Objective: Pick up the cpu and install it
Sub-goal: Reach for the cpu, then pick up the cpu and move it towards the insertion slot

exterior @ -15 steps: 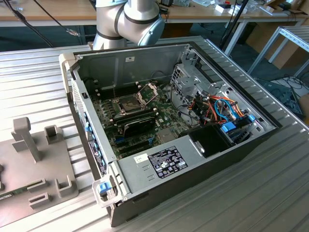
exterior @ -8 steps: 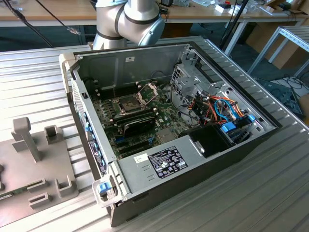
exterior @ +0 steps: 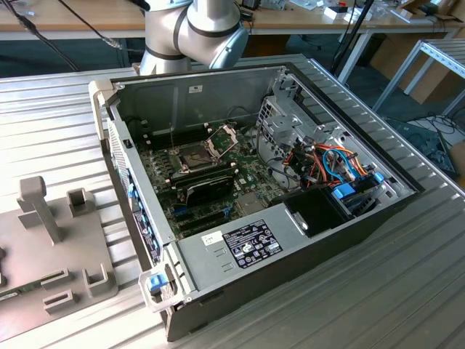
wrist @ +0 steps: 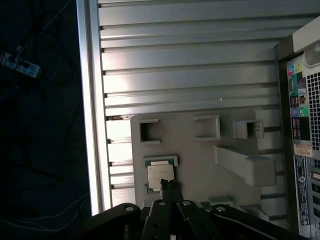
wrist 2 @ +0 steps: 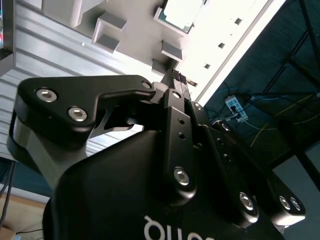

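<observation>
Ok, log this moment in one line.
gripper: shut, near cpu | cpu: flat on grey fixture, unpicked | socket frame: raised

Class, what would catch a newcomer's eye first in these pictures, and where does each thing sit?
In the exterior view, the open computer case dominates the ribbed metal table, its green motherboard bared. In the first wrist view, the black gripper, fingers shut, hangs over the cpu, which lies on a grey fixture plate.
</observation>
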Tool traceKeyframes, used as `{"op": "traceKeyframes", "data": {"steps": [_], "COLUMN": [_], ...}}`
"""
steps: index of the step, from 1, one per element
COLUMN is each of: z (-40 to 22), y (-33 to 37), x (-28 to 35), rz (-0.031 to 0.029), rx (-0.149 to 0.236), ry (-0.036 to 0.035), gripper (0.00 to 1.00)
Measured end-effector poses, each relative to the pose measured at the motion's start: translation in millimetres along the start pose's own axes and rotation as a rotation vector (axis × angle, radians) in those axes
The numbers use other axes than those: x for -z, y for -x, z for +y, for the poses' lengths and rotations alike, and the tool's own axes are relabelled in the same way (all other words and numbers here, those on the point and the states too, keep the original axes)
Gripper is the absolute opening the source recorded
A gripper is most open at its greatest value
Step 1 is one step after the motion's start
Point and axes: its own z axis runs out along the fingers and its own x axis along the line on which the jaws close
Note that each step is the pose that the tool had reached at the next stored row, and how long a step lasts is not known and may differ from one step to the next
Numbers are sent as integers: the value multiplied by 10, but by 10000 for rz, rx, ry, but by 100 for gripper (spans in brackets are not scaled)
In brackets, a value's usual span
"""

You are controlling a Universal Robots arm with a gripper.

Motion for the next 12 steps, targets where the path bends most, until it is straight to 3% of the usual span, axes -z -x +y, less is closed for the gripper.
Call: {"op": "traceKeyframes", "data": {"steps": [4,12], "z": [-101,-117], "y": [3,-1], "x": [-22,-51], "rz": [3,26], "rx": [0,-1], "ry": [-1,-8], "gripper": [11,11]}}
